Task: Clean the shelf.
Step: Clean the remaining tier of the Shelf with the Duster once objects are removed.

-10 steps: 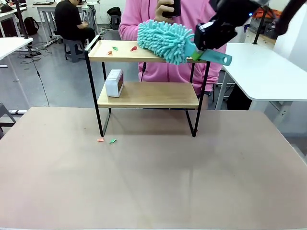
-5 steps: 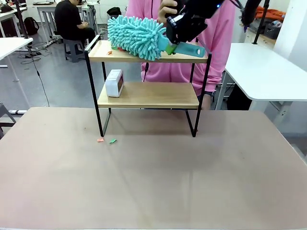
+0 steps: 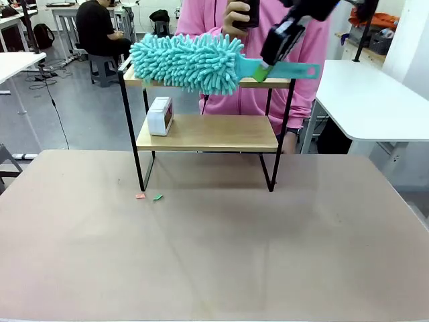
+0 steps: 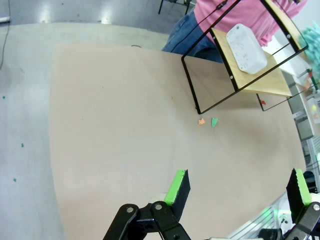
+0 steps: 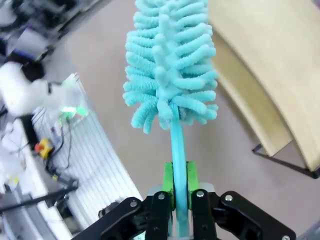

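Brown table [image 3: 214, 268] ahead: my right gripper [image 3: 263, 70] pinches the duster [image 3: 184, 62] by its handle, head laid along the shelf [image 3: 214, 133] top for sweeping, I reckon; left gripper [image 4: 239, 186] gapes wide, idle.

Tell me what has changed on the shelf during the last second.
The right gripper, shut on the duster, swept it leftward along the top board of the shelf, from the right half to the left. The bits seen on that board earlier are now hidden behind the duster or gone; I cannot tell which. The white box and the two scraps on the table stayed put.
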`<state>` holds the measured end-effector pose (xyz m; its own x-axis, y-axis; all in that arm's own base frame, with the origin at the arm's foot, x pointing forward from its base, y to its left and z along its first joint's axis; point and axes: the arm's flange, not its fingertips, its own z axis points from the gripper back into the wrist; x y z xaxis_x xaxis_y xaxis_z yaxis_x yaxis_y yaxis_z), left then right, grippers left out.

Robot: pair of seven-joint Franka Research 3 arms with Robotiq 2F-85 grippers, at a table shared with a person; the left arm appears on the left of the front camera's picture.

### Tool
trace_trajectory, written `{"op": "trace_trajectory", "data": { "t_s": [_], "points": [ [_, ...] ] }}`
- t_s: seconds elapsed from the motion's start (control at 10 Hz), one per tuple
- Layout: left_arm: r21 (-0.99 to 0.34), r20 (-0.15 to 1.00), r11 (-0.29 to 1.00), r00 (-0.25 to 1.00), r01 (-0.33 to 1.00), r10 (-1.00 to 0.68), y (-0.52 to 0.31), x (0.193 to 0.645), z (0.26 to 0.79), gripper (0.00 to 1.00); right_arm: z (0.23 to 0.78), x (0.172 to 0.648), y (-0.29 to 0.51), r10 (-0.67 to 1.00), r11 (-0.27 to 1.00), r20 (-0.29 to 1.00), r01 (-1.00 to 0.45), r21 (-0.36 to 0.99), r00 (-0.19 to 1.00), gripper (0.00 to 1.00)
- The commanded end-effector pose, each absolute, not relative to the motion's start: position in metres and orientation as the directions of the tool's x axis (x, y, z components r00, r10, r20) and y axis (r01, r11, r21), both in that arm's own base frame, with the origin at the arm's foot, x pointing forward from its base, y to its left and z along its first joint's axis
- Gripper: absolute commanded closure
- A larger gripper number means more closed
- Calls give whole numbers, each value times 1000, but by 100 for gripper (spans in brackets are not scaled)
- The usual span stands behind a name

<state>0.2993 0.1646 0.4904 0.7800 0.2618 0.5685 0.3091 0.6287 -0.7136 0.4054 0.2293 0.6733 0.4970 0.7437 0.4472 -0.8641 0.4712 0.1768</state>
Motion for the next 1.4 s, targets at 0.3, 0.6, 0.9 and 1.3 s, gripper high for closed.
{"op": "trace_trajectory", "data": {
  "t_s": [0.3,0.6,0.9,1.3],
  "points": [
    [-710,589,621,763,333,264,163,300,490,0,671,381,146,762,195,483,-864,464,432,88],
    [-710,589,621,763,333,264,163,300,490,0,654,384,129,725,216,483,-828,518,491,88],
    [-710,589,621,763,333,264,163,300,490,0,648,375,61,510,150,592,-742,653,625,88],
    [-710,589,621,763,333,264,163,300,490,0,568,314,-114,-199,251,421,-369,895,885,88]
  ]
}}
